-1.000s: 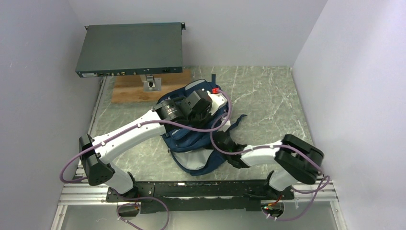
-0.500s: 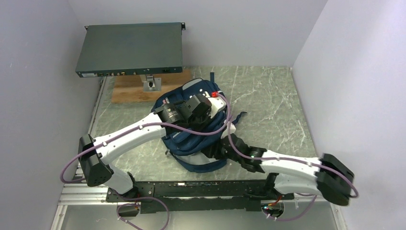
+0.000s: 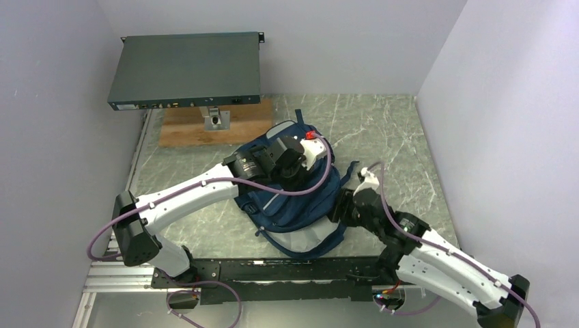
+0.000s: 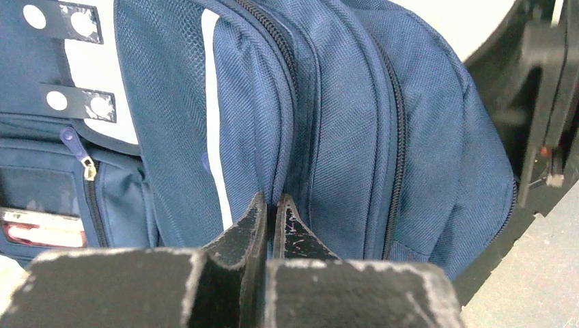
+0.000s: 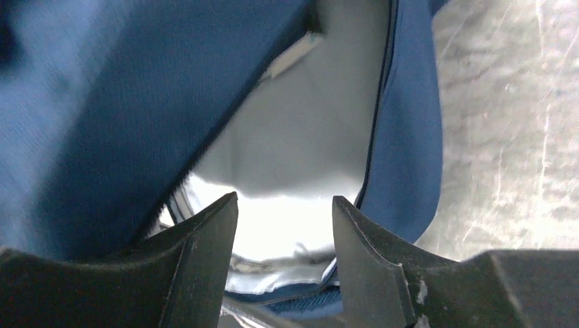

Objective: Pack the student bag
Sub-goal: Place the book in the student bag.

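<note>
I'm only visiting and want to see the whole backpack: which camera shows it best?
The top external view: the student bag lies whole on the table, only partly covered by the left arm. The left wrist view shows just zippered panels where the left end effector pinches the fabric; the right wrist view, a blurred blue-and-white corner.
</note>
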Controlling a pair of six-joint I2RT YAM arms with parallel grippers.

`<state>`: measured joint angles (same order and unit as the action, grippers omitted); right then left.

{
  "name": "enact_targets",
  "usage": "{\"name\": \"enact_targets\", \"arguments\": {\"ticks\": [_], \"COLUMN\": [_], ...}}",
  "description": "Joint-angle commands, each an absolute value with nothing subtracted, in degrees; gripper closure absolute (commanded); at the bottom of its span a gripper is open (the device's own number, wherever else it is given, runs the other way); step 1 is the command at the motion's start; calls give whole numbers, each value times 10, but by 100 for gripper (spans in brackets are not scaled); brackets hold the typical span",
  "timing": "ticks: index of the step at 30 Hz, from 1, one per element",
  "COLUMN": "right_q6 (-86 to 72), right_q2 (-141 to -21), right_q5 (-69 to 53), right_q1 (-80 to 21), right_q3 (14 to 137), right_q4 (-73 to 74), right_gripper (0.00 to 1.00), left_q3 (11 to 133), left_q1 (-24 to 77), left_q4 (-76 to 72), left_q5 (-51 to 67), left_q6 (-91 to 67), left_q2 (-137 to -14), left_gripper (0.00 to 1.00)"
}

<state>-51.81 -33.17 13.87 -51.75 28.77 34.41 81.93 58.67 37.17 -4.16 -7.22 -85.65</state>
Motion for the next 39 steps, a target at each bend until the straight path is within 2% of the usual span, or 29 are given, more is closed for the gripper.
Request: {"name": "enact_targets", "arguments": {"ticks": [1, 2, 4, 5, 8, 11, 13, 17, 22, 23, 25, 27, 28, 30, 31, 34, 39], "right_q6": [-452, -451, -473, -497, -589, -641, -649, -591, -527, -519, -506, -498, -494, -490, -476, -439, -402], "right_q2": [-416, -429, -428, -419, -415, -431, -417, -354, -317, -317, -320, -323, -321, -310, -303, -325, -432], "right_q5": [55, 24, -37, -61, -145, -177, -170, -96, 73, 106, 162, 206, 220, 245, 244, 195, 114], "right_q1": [-471, -471, -470, -470, -471, -481, -489, -490, -488, -488, -487, -486, -486, -485, -485, -481, -445], "right_q3": [333, 327, 291, 267, 191, 154, 150, 216, 358, 378, 412, 441, 451, 461, 459, 450, 439], "right_q4": [267, 244, 165, 126, -31, -104, -89, 118, 390, 421, 468, 497, 501, 503, 486, 415, 348], "right_gripper": [44, 47, 75, 83, 88, 88, 80, 66, 59, 57, 48, 44, 42, 37, 33, 22, 7], "left_q3": [808, 811, 826, 833, 832, 841, 862, 866, 822, 816, 793, 753, 734, 694, 675, 593, 443], "left_q1": [575, 573, 567, 560, 541, 537, 536, 524, 520, 520, 520, 518, 514, 503, 496, 474, 461], "left_q4": [377, 378, 386, 384, 343, 322, 347, 389, 371, 369, 355, 340, 335, 339, 349, 375, 400], "left_q5": [-69, -78, -106, -108, -86, -98, -145, -179, -36, 2, 39, 34, 26, 10, 3, -72, -82], "left_q6": [-76, -80, -94, -99, -108, -104, -94, -71, -64, -67, -85, -99, -107, -125, -143, -219, -393], "left_q2": [-854, -855, -856, -853, -826, -811, -824, -847, -839, -835, -812, -771, -745, -693, -666, -591, -523], "left_gripper": [100, 100, 100, 100, 100, 100, 100, 100, 99, 92, 68, 45, 37, 5, 1, 0, 5]}}
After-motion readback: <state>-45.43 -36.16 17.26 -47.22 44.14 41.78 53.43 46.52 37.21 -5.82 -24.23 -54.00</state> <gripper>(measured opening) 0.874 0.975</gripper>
